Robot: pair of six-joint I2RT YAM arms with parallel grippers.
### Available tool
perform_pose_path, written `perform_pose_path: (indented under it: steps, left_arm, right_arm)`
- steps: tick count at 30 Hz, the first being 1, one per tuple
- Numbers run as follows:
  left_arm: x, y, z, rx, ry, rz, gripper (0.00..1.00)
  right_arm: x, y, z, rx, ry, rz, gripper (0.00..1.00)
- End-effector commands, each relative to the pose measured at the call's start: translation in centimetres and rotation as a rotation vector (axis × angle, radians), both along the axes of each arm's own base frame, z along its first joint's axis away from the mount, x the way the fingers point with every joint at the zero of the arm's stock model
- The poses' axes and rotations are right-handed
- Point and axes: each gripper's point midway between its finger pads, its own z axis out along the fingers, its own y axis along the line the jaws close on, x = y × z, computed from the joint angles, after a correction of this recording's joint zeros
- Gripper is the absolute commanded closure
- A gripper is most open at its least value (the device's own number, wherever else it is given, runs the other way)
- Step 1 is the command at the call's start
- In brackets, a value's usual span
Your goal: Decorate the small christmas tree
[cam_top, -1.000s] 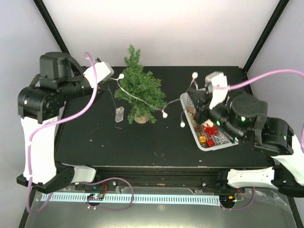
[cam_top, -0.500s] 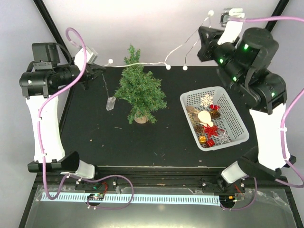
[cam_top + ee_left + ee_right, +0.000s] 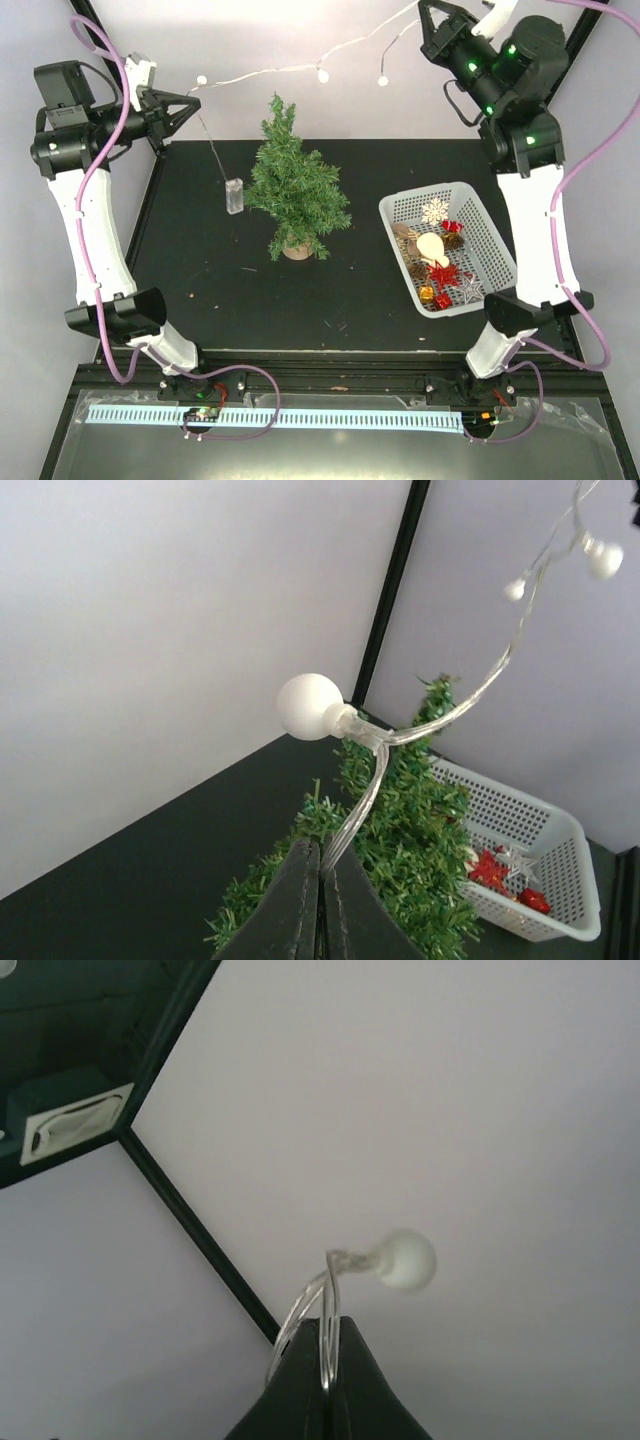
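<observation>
A white basket [image 3: 425, 194] of ornaments sits on the black table [image 3: 200, 290], well below the right gripper [image 3: 427, 8]. The tree [image 3: 295, 190] stands upright at mid-table, low between the two grippers and closer under the left gripper [image 3: 191, 100]. A clear battery box [image 3: 234, 196] hangs by a thin wire from the left jaws, just beside the tree. High at the far edge, both pairs of jaws are closed on the ends of a light string [image 3: 322, 74], which spans from one to the other above the treetop without touching it.
</observation>
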Motion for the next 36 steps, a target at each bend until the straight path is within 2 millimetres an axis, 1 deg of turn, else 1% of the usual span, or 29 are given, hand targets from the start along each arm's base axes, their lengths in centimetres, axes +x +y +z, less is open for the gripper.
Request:
perform_pose_path:
  steps: [1,2,3,6,10,14,19,23,25,30,33,36]
  left_arm:
    - [0.0,-0.1,2.6,-0.078,-0.025,-0.062,0.99]
    - [0.3,0.1,2.5,-0.089,-0.016,-0.065,0.98]
    - [0.6,0.2,2.4,-0.099,-0.006,-0.068,0.98]
    - [1.6,0.9,1.9,-0.135,0.033,-0.079,0.98]
    - [3.0,1.9,0.6,-0.172,0.086,-0.084,0.98]
    - [4.7,3.2,-0.8,-0.213,0.143,-0.076,0.99]
    - [6.1,3.9,-2.6,-0.224,0.188,-0.061,0.98]
    - [7.3,4.5,-4.9,-0.195,0.225,-0.013,0.98]
    - [7.8,4.6,-6.3,-0.160,0.247,0.015,0.98]
    - [8.4,3.1,-10.0,-0.061,0.299,0.005,0.98]
    - [8.9,2.6,-11.3,-0.041,0.315,-0.010,0.99]
    - [9.7,2.3,-12.2,-0.029,0.323,-0.012,0.98]
  right_arm:
    - [2.2,0.6,0.7,0.121,-0.010,0.079,0.99]
    - [3.4,0.8,-0.1,0.118,0.007,0.077,0.99]
    - [4.2,1.0,-0.5,0.116,0.015,0.075,0.99]
    - [6.3,1.3,-2.2,0.108,0.049,0.070,0.99]
    - [8.9,1.3,-4.8,0.080,0.097,0.057,0.99]
    - [11.1,1.4,-7.5,0.047,0.147,0.051,0.99]
    - [13.5,1.4,-11.4,-0.011,0.217,0.028,0.99]
    - [15.2,1.3,-14.7,-0.064,0.275,0.002,0.99]
    - [15.9,1.0,-16.3,-0.084,0.304,-0.010,0.99]
    - [17.3,0.1,-19.9,-0.114,0.376,-0.037,0.99]
    - [17.7,-0.5,-21.3,-0.135,0.404,-0.056,0.99]
    - [17.8,-1.1,-22.7,-0.160,0.445,-0.082,0.99]
